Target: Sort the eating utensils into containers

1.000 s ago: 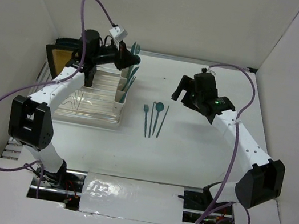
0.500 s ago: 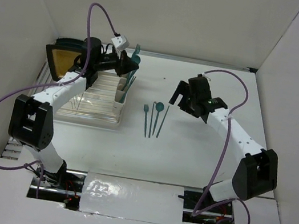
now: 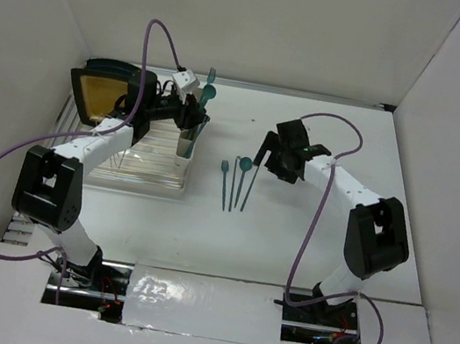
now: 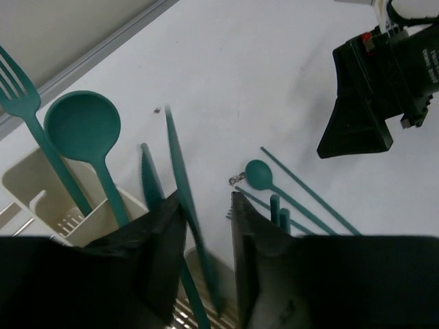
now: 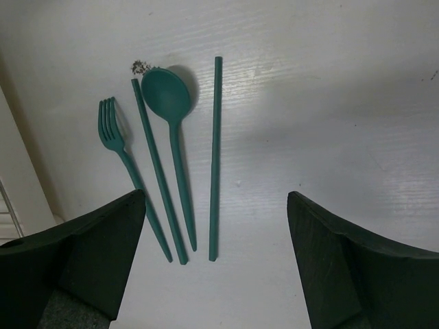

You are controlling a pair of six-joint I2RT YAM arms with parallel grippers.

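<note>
Left gripper (image 4: 207, 205): black jaws a little apart. The gap is wider than the thin dark teal plastic blade (image 4: 178, 171) slanting between them, close to the finger at left of the frame.
Blade's place: its lower end dips among the cream rectangular plastic cups (image 4: 27, 188) at bottom centre of the left wrist view; whether it rests on a cup floor is hidden.
Stood in the cups: a standing teal plastic fork (image 4: 26, 103) and a standing round-bowled teal spoon (image 4: 82, 127), both upper left of that view.
Right gripper (image 5: 215, 205): jaws wide apart and empty, above the white table (image 5: 343, 103).
On the table: a loose teal fork (image 5: 110, 127), an inner straight teal stick (image 5: 162, 188), a loose teal spoon (image 5: 167, 96) and an outer straight teal stick (image 5: 215, 157), side by side at upper left of the right wrist view.
Step, as judged: releasing the blade into its cup.
Doing it well: open fully, then rise straight, so neither finger drags the blade out or tips the standing pieces. The right arm should take one piece only — the outer stick lies about midway between its fingers, with its right-hand side free.
</note>
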